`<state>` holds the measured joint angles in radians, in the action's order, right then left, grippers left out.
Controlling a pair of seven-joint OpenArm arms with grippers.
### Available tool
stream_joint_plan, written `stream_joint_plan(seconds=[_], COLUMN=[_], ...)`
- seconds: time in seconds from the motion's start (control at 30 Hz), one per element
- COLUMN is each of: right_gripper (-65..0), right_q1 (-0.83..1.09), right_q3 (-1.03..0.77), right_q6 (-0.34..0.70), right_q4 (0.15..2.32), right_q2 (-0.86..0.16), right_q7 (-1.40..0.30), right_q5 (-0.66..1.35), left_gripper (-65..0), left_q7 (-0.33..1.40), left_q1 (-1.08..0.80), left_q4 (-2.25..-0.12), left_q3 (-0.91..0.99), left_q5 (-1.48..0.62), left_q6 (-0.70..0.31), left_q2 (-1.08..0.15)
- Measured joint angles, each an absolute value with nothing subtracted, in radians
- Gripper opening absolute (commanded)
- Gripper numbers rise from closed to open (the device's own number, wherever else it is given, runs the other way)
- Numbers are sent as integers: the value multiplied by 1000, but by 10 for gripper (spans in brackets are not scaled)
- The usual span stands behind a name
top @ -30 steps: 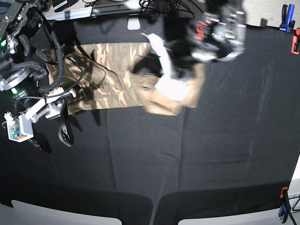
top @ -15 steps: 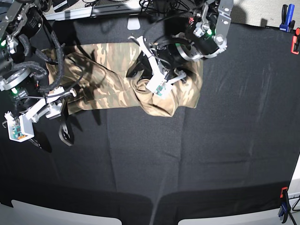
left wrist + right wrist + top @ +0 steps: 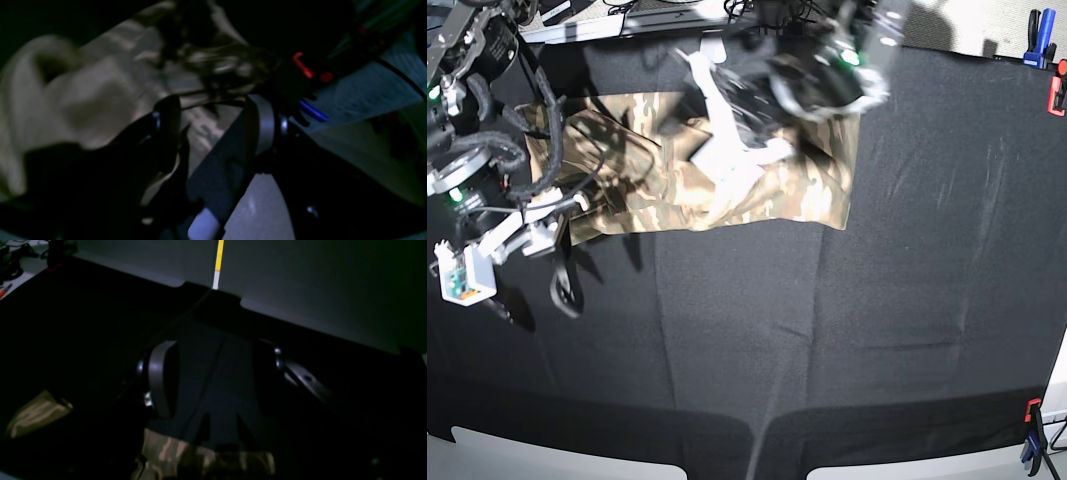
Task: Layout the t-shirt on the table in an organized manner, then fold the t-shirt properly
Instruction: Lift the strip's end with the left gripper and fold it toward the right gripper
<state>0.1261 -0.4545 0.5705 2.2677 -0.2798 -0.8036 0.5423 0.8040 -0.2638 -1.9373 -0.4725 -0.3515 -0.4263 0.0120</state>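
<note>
Nearest, the lower half of the base view shows the matte black cloth-covered table (image 3: 827,350) bare. A red-and-blue clamp (image 3: 1032,445) at the lower right corner pins the cloth taut so it gives a flat working bed.

At mid-left, the right gripper (image 3: 537,290) hangs just off the garment's left end. In the right wrist view its jaws are spread wide with only black cloth between them, so it is released. It appears to be parked there in readiness to take the near hem, which shows at that view's bottom edge.

Further up, the tan, beige and olive camouflage t-shirt (image 3: 797,180) lies as a long horizontal band across the upper centre of the table. Its right edge is fairly square. Its middle is rumpled, so layout is judged unfinished and folding not yet begun.

Farthest, the left arm is motion-blurred over the shirt's upper middle. In the left wrist view the left gripper (image 3: 213,130) has its jaws apart, with plain tan fabric (image 3: 83,100) beside and beneath them. It reads as released, not pinching.
</note>
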Motion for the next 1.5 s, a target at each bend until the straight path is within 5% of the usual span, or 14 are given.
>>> stream_joint_plan(seconds=[0.57,0.7,0.83,1.1,1.5], right_gripper=[-314,-314,-314,-314,-314], right_q1=[97,97,97,97,97], right_q3=[-455,-455,-455,-455,-455], right_q6=[570,570,570,570,570], right_q4=[2268,2268,2268,2268,2268], right_q2=[-280,-280,-279,-279,-279], right_q7=[-833,-844,-855,-857,-888], right_q5=[540,540,543,545,547], left_gripper=[-368,-371,-371,-371,-371], left_q7=[891,891,883,781,709], left_q1=[-166,-167,-172,-177,-151], left_q4=[-2157,-2143,-2035,-1838,-1783], left_q3=[-471,-468,-466,-519,-706], left_q5=[-101,195,237,-23,175], left_q6=[-361,-65,165,176,160], left_q2=[4,5,-20,-24,50])
